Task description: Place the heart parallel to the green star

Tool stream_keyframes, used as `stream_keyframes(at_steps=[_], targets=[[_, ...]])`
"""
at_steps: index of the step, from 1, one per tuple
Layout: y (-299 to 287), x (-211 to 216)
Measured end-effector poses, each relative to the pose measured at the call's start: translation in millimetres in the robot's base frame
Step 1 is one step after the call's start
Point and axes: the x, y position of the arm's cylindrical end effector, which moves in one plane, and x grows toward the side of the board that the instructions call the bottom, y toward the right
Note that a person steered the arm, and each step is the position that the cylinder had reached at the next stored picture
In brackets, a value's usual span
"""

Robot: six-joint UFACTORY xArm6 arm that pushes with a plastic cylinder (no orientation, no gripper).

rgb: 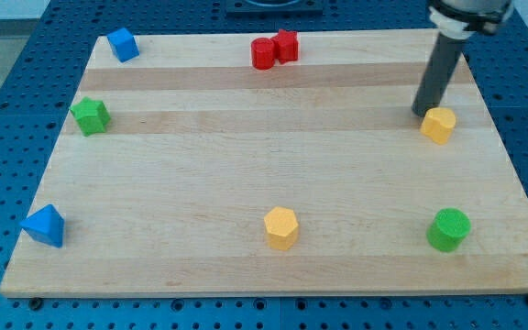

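Note:
The yellow heart (438, 125) lies near the board's right edge, in the upper half. My tip (420, 113) rests on the board just to the left of the heart, at its upper left side, touching it or nearly so. The rod slants up from there to the view's top right. The green star (90, 116) lies far across the board near the left edge, at about the same height in the view as the heart.
Two red blocks (274, 49) sit together at the top middle. A blue block (122, 44) is at the top left and a blue triangle (44, 225) at the bottom left. A yellow hexagonal block (280, 227) sits bottom middle, a green cylinder (448, 229) bottom right.

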Motion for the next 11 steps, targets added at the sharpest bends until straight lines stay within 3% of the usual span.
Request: stream_keyframes(at_steps=[2, 3, 4, 6, 7, 9, 11], targets=[[73, 1], [84, 26], [41, 41], [-122, 12], [-155, 7], [-114, 84], [-116, 168]])
